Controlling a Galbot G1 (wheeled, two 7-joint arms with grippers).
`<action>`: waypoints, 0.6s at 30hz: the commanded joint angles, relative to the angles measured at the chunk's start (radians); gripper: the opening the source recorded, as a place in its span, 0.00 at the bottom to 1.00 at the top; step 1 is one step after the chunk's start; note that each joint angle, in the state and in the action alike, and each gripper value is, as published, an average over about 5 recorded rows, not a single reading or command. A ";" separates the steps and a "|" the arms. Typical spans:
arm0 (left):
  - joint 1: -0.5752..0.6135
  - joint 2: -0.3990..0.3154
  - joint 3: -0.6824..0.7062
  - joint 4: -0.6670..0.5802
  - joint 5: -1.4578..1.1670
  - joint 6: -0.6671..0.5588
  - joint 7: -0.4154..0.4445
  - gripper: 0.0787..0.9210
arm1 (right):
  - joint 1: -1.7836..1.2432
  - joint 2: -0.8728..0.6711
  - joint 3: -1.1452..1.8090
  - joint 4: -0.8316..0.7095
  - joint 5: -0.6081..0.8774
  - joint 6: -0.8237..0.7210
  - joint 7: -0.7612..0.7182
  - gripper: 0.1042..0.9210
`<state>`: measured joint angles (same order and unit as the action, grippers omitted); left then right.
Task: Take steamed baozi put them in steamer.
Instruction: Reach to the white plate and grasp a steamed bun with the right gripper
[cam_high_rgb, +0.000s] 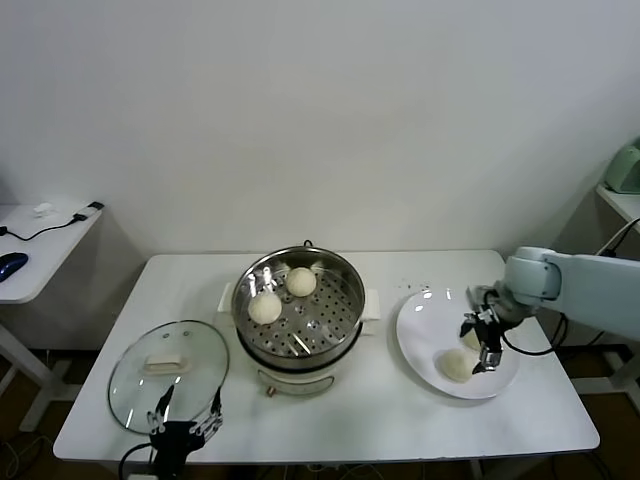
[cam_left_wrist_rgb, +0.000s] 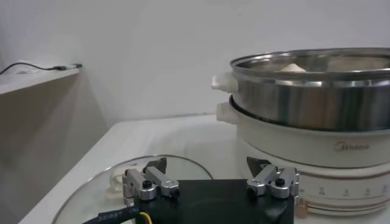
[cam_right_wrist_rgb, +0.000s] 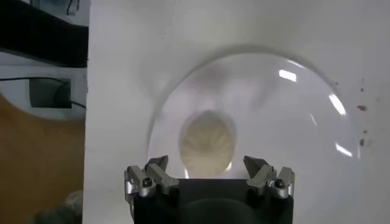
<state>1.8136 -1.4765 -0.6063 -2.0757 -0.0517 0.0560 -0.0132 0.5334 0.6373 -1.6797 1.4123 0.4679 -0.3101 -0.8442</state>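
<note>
The right gripper (cam_high_rgb: 479, 347), fingers spread, is hovering at the frame's lower right, directly over a baozi (cam_right_wrist_rgb: 208, 142) on the plate (cam_high_rgb: 418, 325), the left gripper (cam_high_rgb: 187, 404) idling spread.

The steamer (cam_high_rgb: 298, 312) stands mid-table, its steel wall a raised barrier between the two sides. Its mouth is uncovered; two baozi (cam_high_rgb: 265, 307) sit toward the far-left part of its tray, leaving bare tray on the near-right. Left of the steamer, the glass lid (cam_high_rgb: 168, 373) lies flat, covering that near corner. Right of the steamer, the plate (cam_high_rgb: 425, 330) lies low, with open table between them and bare tabletop in front.
</note>
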 joint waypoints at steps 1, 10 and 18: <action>0.004 -0.002 -0.001 0.003 0.002 -0.001 -0.001 0.88 | -0.187 -0.010 0.140 -0.059 -0.071 -0.018 0.036 0.88; 0.005 0.000 0.002 0.006 0.006 -0.004 -0.003 0.88 | -0.210 0.007 0.173 -0.066 -0.071 -0.021 0.053 0.84; 0.005 -0.001 0.009 -0.001 0.011 -0.003 -0.003 0.88 | -0.146 -0.006 0.165 -0.041 -0.056 -0.008 0.027 0.68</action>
<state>1.8182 -1.4774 -0.5977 -2.0764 -0.0423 0.0522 -0.0156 0.3797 0.6341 -1.5432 1.3706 0.4174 -0.3224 -0.8069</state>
